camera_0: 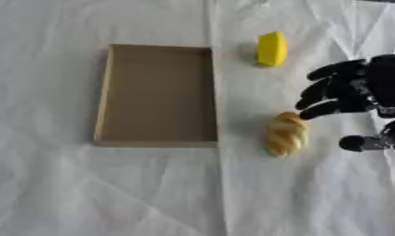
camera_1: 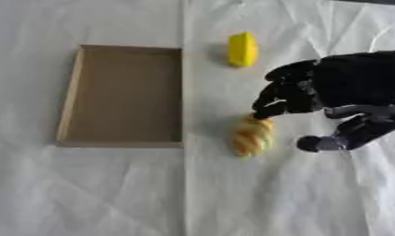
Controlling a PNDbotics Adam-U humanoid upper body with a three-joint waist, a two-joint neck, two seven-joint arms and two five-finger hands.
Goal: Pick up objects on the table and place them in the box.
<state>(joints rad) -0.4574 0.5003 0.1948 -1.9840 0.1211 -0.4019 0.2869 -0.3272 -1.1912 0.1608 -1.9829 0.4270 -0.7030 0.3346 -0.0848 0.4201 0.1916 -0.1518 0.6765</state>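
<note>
Your right hand (camera_1: 313, 94) is reaching in from the right, fingers (camera_0: 321, 109) half spread and holding nothing, lowest fingertip touching the bread roll (camera_0: 287, 134), thumb lying apart beside it. Beyond sits a yellow block (camera_0: 272, 48). Left, the cardboard box (camera_0: 103, 92) is sitting empty on the white cloth (camera_0: 112, 193).

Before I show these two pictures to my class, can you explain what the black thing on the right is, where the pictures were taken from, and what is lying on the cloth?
Both pictures come from a camera pair in a robot's head, looking down: one per eye, same moment. The black shape is the robot's right hand, fingers spread open, fingertips at the top end of a bread roll but not gripping it. On the white cloth also lie a yellow block and an open, empty cardboard box. Nothing is held. The left hand is out of sight.
</note>
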